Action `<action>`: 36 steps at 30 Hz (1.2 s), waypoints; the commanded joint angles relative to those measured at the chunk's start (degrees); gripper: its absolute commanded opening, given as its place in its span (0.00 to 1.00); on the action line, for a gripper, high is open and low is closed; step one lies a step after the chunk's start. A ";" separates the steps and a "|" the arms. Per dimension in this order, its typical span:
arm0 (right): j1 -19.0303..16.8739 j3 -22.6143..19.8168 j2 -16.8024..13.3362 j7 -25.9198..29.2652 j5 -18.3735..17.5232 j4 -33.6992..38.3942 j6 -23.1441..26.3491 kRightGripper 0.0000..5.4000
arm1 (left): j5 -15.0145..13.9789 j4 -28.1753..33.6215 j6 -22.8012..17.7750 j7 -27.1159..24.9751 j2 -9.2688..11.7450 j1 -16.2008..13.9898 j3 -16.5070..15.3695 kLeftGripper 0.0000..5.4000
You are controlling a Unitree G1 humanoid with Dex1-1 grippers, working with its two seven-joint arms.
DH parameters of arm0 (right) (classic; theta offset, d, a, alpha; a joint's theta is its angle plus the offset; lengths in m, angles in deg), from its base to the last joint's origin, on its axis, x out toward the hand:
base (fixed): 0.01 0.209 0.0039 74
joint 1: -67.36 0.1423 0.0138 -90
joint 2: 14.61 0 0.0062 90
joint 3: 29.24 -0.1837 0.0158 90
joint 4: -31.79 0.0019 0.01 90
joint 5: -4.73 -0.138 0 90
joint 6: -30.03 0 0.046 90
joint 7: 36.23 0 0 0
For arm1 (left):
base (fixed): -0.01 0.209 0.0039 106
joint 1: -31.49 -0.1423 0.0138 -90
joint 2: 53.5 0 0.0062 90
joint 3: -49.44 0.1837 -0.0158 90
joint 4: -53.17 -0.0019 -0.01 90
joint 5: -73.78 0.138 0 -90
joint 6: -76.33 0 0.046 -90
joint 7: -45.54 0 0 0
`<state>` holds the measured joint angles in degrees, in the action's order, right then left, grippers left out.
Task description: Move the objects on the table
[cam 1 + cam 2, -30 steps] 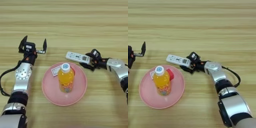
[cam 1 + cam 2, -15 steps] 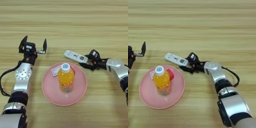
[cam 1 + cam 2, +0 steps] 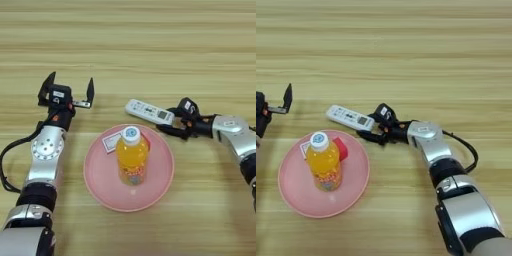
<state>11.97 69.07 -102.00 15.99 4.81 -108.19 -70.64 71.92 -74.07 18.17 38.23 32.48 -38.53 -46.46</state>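
The right gripper (image 3: 172, 126) is lying low on the light wood-grain surface (image 3: 150, 45), its jaws closing on the near end of the white rectangular remote control (image 3: 148, 111), which is sitting just beyond the round pink plate (image 3: 157, 182). On that plate the orange-drink bottle with a white cap (image 3: 131, 160) is standing between a red-and-white flat packet (image 3: 111, 142) and a small red cube (image 3: 340, 148). Toward the left edge, the left gripper (image 3: 67, 90) is idling with jaws spread wide.

Silver-grey jointed arms, round silver joint covers, black cables, black two-fingered ends
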 commanded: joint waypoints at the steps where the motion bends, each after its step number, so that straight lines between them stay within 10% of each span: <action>1: -0.74 -0.88 -0.94 0.94 -1.38 2.94 0.55 0.54 | 0.77 -0.67 0.18 0.42 -0.13 0.99 0.22 1.00; 22: -14.74 -1.32 -8.67 6.51 -7.18 34.09 7.03 0.54 | -0.06 -0.34 0.70 -1.32 -0.02 0.90 0.70 1.00; 27: -15.53 -0.68 -10.09 6.89 -7.69 37.95 9.17 0.54 | -7.73 5.39 -2.73 -13.94 -0.11 -1.26 2.35 1.00; 36: -14.00 0.55 -10.87 7.69 -7.74 38.08 10.42 0.54 | -22.08 19.83 -19.43 -39.01 7.69 -3.22 3.70 1.00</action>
<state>-3.42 69.23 -112.21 23.07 -2.65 -70.22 -60.62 51.61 -55.91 1.39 2.11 38.70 -41.62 -42.59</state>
